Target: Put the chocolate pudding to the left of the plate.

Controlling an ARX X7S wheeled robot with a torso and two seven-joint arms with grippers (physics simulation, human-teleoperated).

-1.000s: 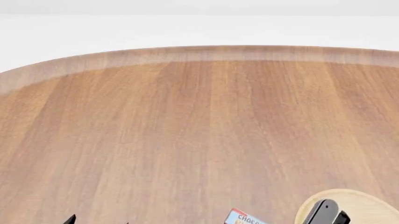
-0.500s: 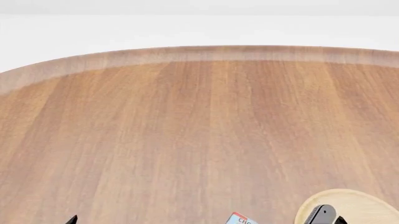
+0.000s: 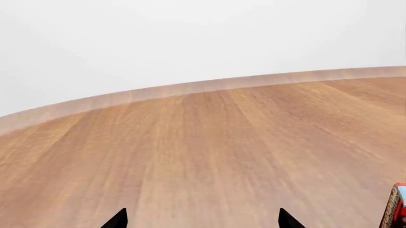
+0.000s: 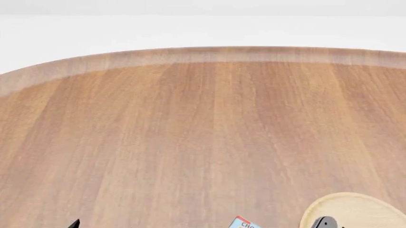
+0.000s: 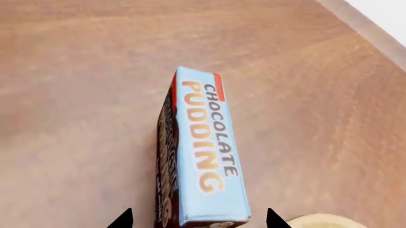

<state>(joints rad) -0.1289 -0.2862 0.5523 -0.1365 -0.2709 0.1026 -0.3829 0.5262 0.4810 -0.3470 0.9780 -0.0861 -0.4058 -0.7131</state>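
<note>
Chocolate pudding (image 5: 203, 152) stands on edge on the table (image 4: 190, 133), just left of the plate (image 4: 358, 209), apart from it. Right gripper (image 5: 198, 219) fingertips spread wide either side of it, no contact. Left gripper (image 3: 201, 219) spread, holding nothing. Plate contents only partly visible.

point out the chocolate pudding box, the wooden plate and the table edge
light blue-topped chocolate pudding carton (image 5: 206, 152): right wrist view, on its lettered top face
pale round wooden plate (image 4: 362, 209): head view, on its bare surface
brown wooden table (image 4: 209, 54): head view, on its far rim
</note>
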